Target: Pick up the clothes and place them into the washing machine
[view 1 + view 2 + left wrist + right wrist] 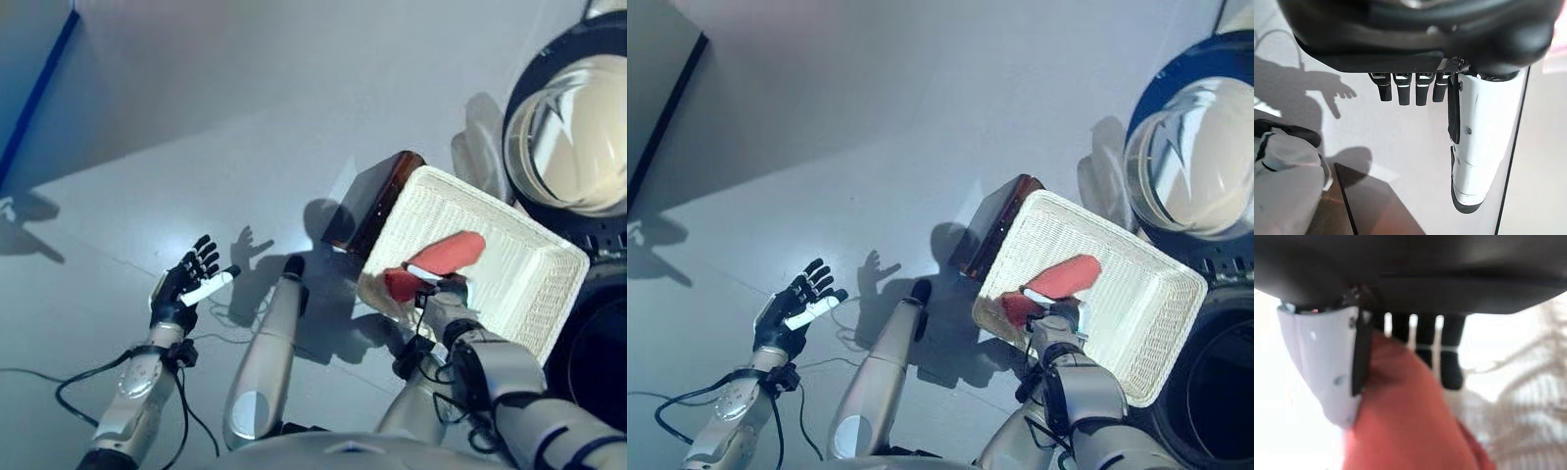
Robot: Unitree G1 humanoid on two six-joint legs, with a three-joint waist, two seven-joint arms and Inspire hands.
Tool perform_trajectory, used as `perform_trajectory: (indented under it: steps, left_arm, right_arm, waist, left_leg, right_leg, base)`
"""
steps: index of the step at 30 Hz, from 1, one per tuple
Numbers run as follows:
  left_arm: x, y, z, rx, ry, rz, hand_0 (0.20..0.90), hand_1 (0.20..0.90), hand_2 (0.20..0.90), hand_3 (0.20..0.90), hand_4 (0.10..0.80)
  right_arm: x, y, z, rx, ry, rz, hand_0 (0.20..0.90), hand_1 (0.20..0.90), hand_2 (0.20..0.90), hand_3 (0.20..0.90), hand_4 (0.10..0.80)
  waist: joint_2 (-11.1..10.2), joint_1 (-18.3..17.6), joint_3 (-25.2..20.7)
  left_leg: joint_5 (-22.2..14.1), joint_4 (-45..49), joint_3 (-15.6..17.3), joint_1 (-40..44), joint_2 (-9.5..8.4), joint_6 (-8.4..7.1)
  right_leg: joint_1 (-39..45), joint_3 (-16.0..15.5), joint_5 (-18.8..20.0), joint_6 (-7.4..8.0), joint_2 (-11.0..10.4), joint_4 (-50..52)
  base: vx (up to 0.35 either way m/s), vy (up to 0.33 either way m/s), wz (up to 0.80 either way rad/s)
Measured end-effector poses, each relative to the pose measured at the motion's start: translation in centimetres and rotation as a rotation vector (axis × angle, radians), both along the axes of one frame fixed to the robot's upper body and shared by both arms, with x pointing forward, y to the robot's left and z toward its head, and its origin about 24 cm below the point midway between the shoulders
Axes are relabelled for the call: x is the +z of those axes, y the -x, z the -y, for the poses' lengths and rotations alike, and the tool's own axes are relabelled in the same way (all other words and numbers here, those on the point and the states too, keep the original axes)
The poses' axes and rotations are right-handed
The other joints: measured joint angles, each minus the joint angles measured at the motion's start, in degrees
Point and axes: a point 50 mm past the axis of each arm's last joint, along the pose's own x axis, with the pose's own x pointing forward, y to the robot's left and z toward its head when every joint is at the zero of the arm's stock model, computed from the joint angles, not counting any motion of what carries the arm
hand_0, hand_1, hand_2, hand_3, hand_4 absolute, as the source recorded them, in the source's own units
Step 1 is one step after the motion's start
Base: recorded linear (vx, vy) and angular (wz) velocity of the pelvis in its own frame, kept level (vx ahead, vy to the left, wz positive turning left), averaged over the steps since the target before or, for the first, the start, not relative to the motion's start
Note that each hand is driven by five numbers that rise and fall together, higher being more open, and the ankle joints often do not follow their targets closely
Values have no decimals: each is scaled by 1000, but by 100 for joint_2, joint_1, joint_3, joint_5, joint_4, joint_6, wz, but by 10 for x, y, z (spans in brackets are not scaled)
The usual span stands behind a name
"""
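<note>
at the basket's point(519, 294) near edge, right hand point(443, 299) grips red cloth point(446, 257).

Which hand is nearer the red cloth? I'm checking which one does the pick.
Right. The right hand is in the white basket, on the red cloth. The left hand hangs open over the floor, well clear of it.

Washer door point(578, 132) cut by right edge, upper right; drum opening point(1220, 377) cut at lower right. Red cloth point(446, 257) partly hidden behind right hand point(443, 299), blurred in right wrist view. Brown box point(370, 201) half hidden behind basket point(529, 284).
</note>
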Motion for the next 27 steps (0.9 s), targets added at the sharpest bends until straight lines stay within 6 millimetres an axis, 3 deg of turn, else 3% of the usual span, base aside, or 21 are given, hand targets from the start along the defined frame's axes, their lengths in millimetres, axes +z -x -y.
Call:
perform_trajectory:
  steps: [3,7,11,18,24,27]
  left_arm:
    - [-5,2,-1,12,12,-23,900,900,900,900,800]
    - [-14,7,-1,46,30,-59,900,900,900,900,800]
    - [-19,8,8,38,75,-66,900,900,900,900,800]
    - [-26,17,19,-3,104,-101,900,900,900,900,800]
    - [-28,20,22,-26,120,-109,900,900,900,900,800]
    - [-31,23,28,-62,121,-129,900,900,900,900,800]
  right_arm:
    - [1,4,8,-159,-99,134,200,200,200,200,300]
    - [21,-4,20,-343,-192,392,200,200,200,200,300]
    - [31,0,38,-583,-282,566,200,200,200,200,300]
    - [55,17,90,-911,-282,690,200,200,200,200,300]
    - [91,21,131,-1025,-236,759,200,200,200,200,300]
    - [100,18,139,-910,-130,675,200,200,200,200,300]
  waist:
    - [-19,-194,18]
    - [17,-407,68]
    - [123,-583,137]
    - [559,-670,109]
    - [828,-642,37]
    - [837,-657,39]
  left_leg:
    - [9,-30,133,84,99,11]
    - [-55,-80,404,210,291,45]
    - [44,-257,492,412,366,-74]
    - [251,-641,536,609,391,-136]
    - [295,-767,601,716,381,-148]
    - [312,-807,623,762,383,-161]
  right_leg:
    - [-46,120,97,-19,63,-71]
    - [-189,313,285,16,75,-141]
    - [-195,321,329,15,89,-91]
    - [-322,418,324,-8,96,-30]
    - [-318,460,324,-8,73,-40]
    - [-323,484,323,-8,74,-34]
  base:
    - [-134,36,-27]
    - [-8,-23,-41]
    - [-43,-9,-17]
    - [-8,1,-4]
    - [1,-3,-2]
    - [-1,12,-2]
